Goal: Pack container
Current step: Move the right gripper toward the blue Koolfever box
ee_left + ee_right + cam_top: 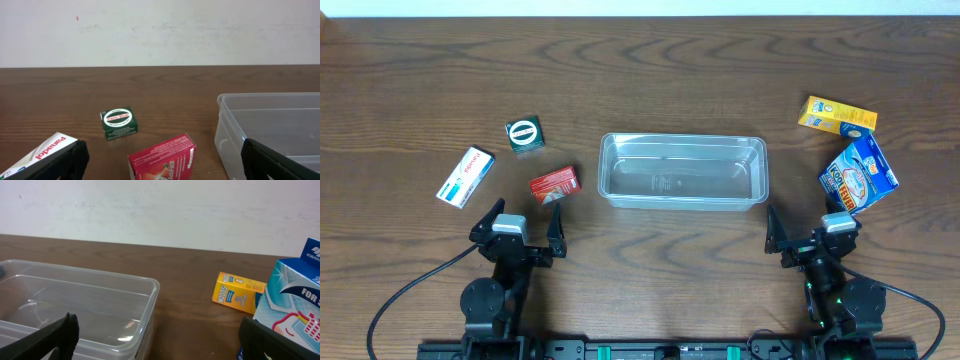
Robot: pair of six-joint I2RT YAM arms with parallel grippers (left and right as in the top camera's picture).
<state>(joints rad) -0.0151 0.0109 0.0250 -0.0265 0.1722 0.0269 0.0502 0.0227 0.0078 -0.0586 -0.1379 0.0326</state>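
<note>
Left gripper point(526, 214) has its jaws spread wide with nothing between them. Right gripper point(812, 220) is the same, wide and empty. Both sit at the near edge of the table point(640, 60) with their black fingers pointing away from the bases.

My count from overhead: one container, five small boxes.

Container point(682, 172): clear plastic tub, rectangular, with rounded corners, a raised rim and glossy walls catching glare. It sits mid-table with its long side running left to right, between the two grippers and a bit beyond them. It's empty.

Left side, three cardboard boxes:
- white box point(466, 176): long, flat, blue and red print, lying at an angle, farthest left
- green box point(524, 135): small, near-cube, round white logo on top
- red box point(554, 184): small, flat, glossy, just beyond the left gripper, near the container's left end but apart from it

Right side, two:
- yellow box point(836, 117): elongated, blue print, lying tilted
- blue box point(859, 176): biggest of the five, glossy picture print, just beyond the right gripper

Table is dark brown wood grain, matte. Wall point(160, 30) behind it is plain and pale.
</note>
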